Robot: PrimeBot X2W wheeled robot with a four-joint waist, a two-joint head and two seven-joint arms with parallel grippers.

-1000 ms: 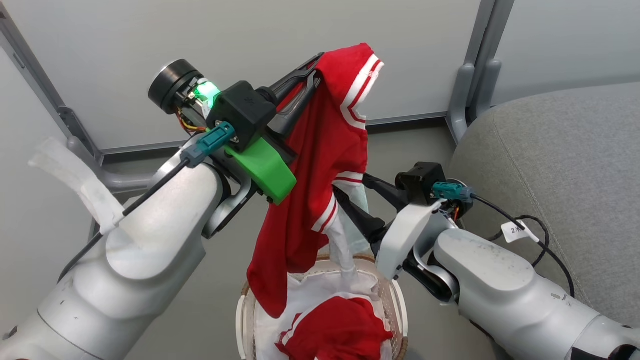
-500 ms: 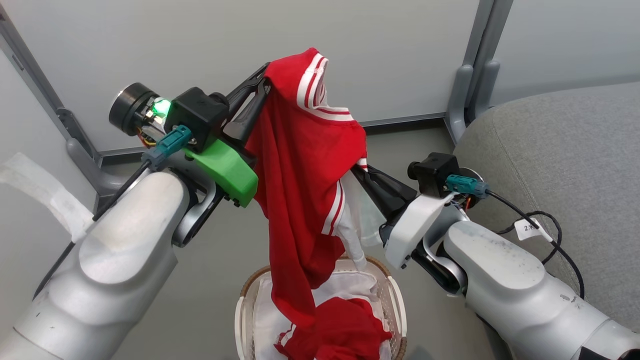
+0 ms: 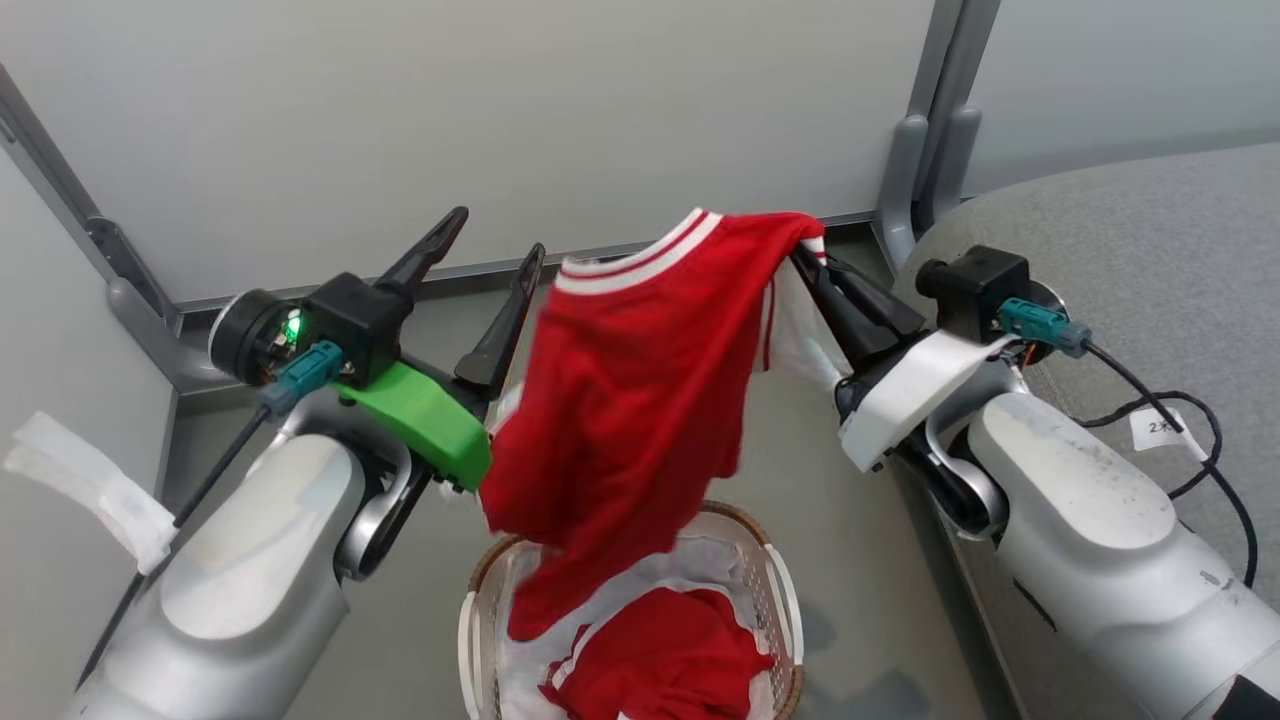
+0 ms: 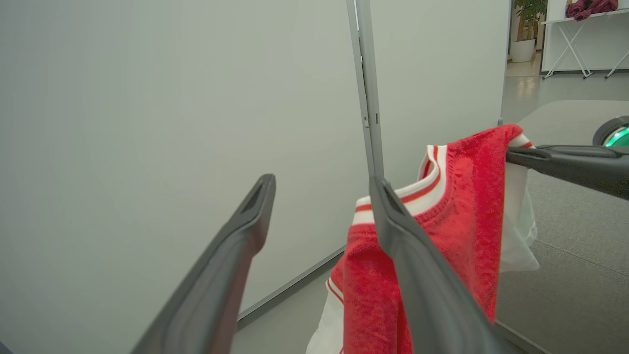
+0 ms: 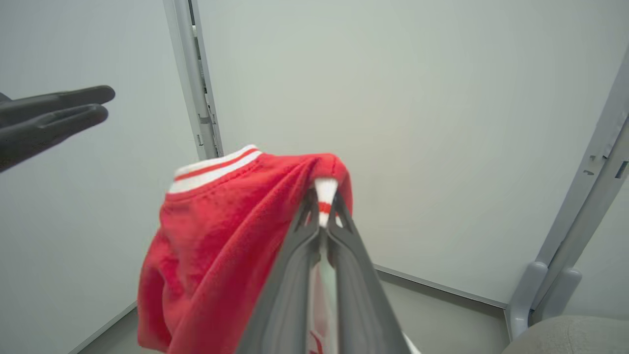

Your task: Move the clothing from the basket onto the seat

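In the head view, the basket stands on the floor. It is oval, of white perforated plastic with a brown woven rim. Inside it a crumpled red garment lies on white cloth. Above the basket hangs a red top of soft knit with ribbed white-and-red striped trim, its lower end drooping over the basket's left side. Up and right of the basket, the right gripper pinches the top's corner. Up and left of the basket, the left gripper is spread wide and holds nothing. The seat, grey woven fabric with a rounded corner, rises to the right of the basket.

In the left wrist view, 2 matte, tapered fingers stand apart with wall, floor and part of the top between them. The fuzzy red knit hangs behind the right-hand one.

In the right wrist view, the 2 fingers are pressed together on a white ribbed band with 1 red stripe. The red fabric drapes away in loose folds.
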